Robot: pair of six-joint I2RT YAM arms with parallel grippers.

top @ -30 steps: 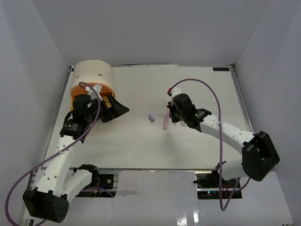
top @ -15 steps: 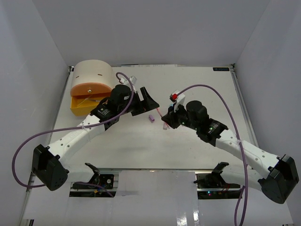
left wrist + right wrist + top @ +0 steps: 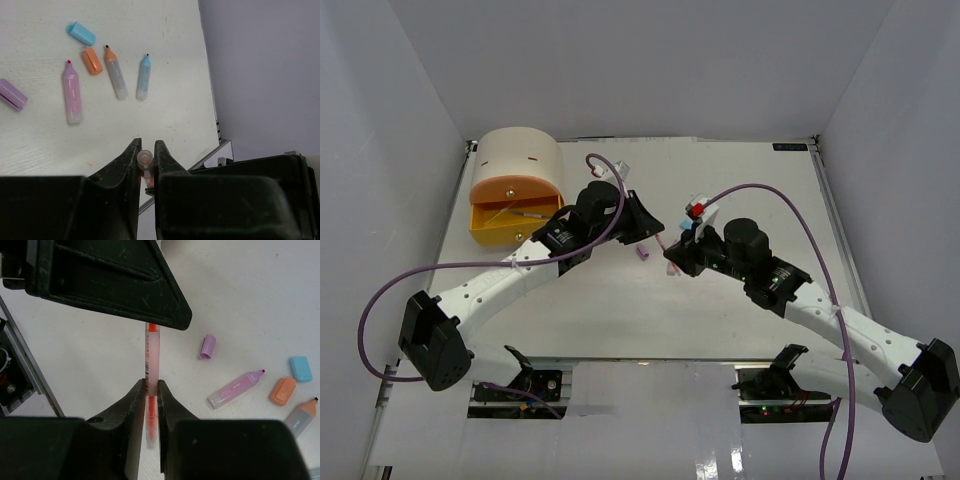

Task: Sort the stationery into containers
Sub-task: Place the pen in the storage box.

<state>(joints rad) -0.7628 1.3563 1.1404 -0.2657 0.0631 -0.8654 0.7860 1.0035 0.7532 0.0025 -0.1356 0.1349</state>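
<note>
orange pen (image 3: 151, 360): clear barrel with an orange core, held off the bench between the two arms, right of the cabinet; seen end-on in the left wrist view (image 3: 145, 160).
left jaws: closed on the pen's far end, a finger tight on each side.
right jaws: closed on the pen's near part, the barrel running straight out between the fingers to the left jaws.
purple cap (image 3: 643, 252): lies on the bench just left of the pen.
loose stationery: a pink marker (image 3: 71, 92), an orange-tipped marker (image 3: 115, 74) and a blue marker (image 3: 143, 76) lie uncapped, near one another; an orange cap (image 3: 92, 61) and a blue cap (image 3: 81, 33) lie beside them.
cabinet (image 3: 520, 155): beige, at the far left corner.
orange drawer (image 3: 495, 225): pulled open toward the near side, something thin and pale inside.
bench (image 3: 740, 190): white, carrying all of it.
</note>
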